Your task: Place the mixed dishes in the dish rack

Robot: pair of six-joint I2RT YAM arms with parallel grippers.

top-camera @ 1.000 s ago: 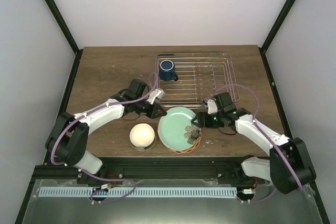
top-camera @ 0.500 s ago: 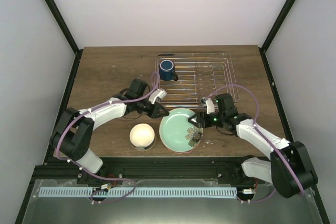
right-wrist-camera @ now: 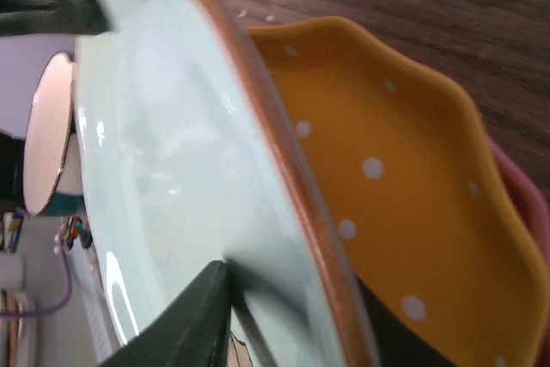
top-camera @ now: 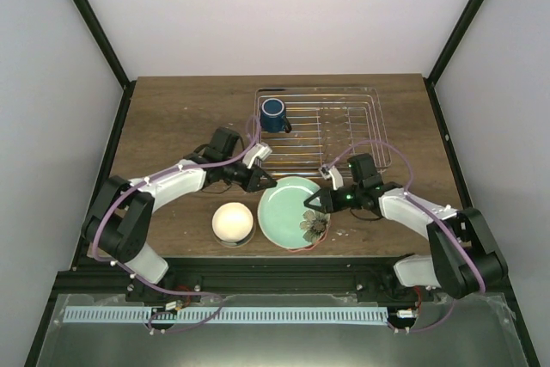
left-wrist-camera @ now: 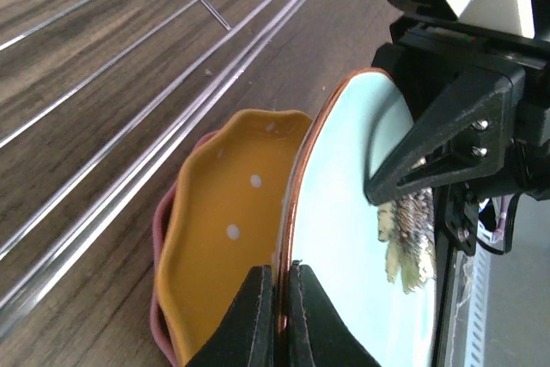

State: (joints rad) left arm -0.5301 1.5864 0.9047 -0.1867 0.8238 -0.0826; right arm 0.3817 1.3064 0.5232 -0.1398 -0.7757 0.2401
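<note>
Both arms angle inward, left claw [top-camera: 267,184] clamped and right claw [top-camera: 312,204] closing.

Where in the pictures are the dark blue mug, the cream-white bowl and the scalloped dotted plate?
dark blue mug [top-camera: 273,110]: top external view, its open mouth.
cream-white bowl [top-camera: 232,222]: top external view, its middle.
scalloped dotted plate [left-wrist-camera: 228,242]: left wrist view, its yellow inner face.

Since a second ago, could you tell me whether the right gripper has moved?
Yes. The right gripper has shifted leftward across the mint-green plate, toward the cream-white bowl, which stays put.
</note>
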